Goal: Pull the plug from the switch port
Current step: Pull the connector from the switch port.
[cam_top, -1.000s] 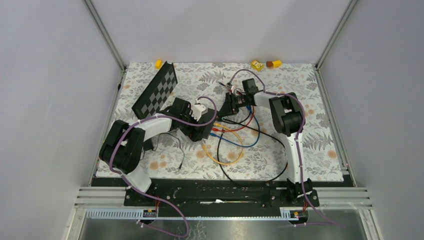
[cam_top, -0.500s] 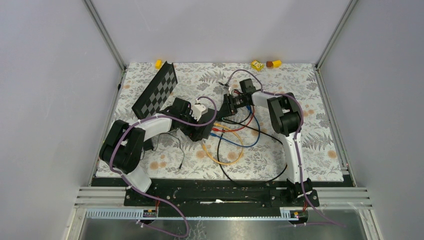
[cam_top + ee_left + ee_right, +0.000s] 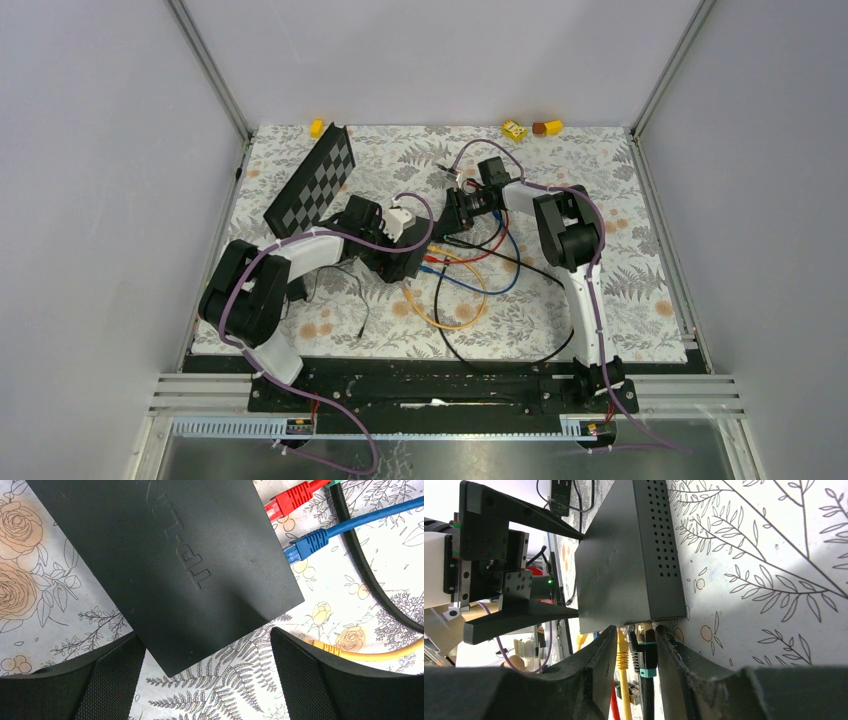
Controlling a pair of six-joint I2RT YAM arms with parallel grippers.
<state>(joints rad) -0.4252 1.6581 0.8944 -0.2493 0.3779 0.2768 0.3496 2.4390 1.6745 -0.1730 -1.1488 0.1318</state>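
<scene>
Although the top view hides most of it beneath the left arm, the switch point(image 3: 175, 555) lies flat on the floral-printed cloth point(image 3: 45, 585) just left of the table's middle. It is a matte-black slab with a fine-grained lid, raised lettering and rows of small vent holes along one side wall. The left gripper point(image 3: 205, 635) stands wide above it, its ribbed black fingers point(image 3: 100, 680) flanking one corner of the box without clamping it.

At the port edge sit moulded plugs with ridged boots: a red plug point(image 3: 287, 502), a blue plug point(image 3: 306, 545), a yellow plug point(image 3: 623, 650), and a black plug point(image 3: 647, 655) with a teal band. A braided black cable point(image 3: 360, 560) curves past on the cloth. The right gripper point(image 3: 636, 632) is narrow about the yellow and black plugs together, its rough-edged fingers point(image 3: 679, 670) close on either side. Whether they press on the plugs I cannot tell.

The ports themselves sit in shadow and cannot be made out, and every cable is cut off at the edges of the wrist views.
</scene>
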